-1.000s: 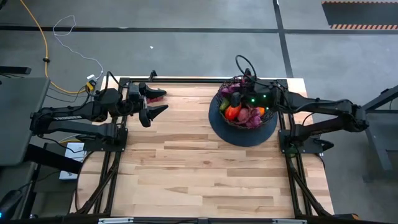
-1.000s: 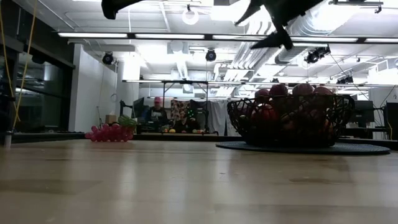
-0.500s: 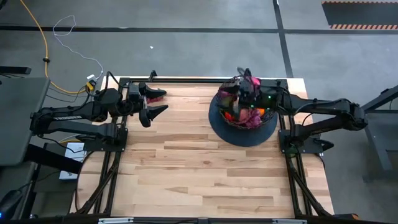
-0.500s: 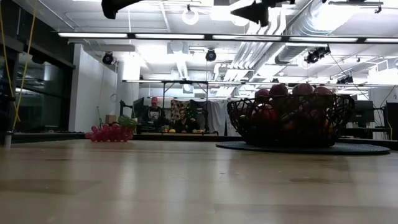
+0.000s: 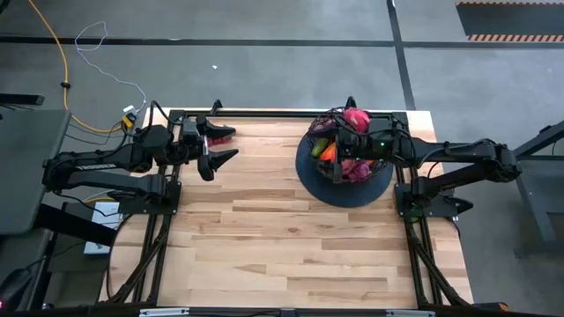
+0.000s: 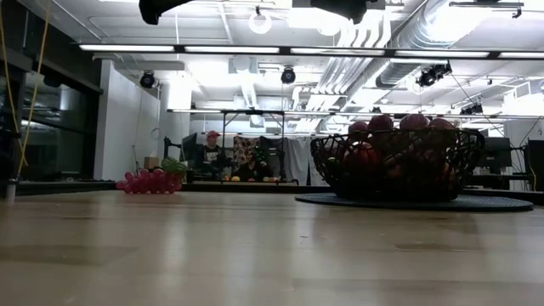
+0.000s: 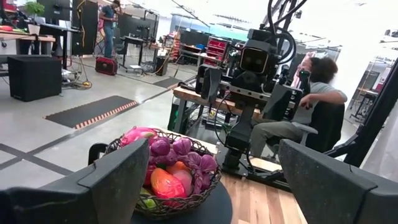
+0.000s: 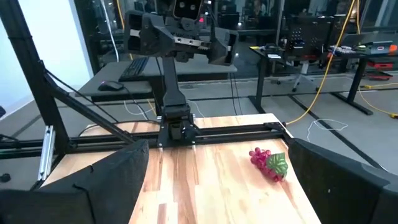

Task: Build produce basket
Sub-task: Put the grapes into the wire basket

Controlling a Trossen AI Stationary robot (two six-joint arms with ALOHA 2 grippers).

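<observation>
Overhead view: a light wooden desk (image 5: 291, 238) fills the lower middle of the frame, with one dark arm along each side. The basket (image 5: 345, 157), a black wire-mesh bowl on a wider dark grey disc, stands at the upper right of the desk, near its far edge. It is heaped with the produce (image 5: 356, 118): pink, purple, orange and green pieces. The right gripper (image 5: 339, 154) sits directly over the basket, its jaws standing apart and holding nothing that can be seen. The left gripper (image 5: 220, 146) hangs over the upper left of the desk, jaws likewise spread wide and empty. A single grape bunch (image 5: 224, 133), reddish-purple, lies on the desk just beside its jaws, near the far edge.

Low view: the basket appears at right, piled above its rim; the grape bunch, with a green leaf, lies at left on the far edge of the desk. Both arms show only as dark shapes at the top edge. People sit at workstations in the room behind.

Right wrist view: the grape bunch lies on the wood in the lower right.
</observation>
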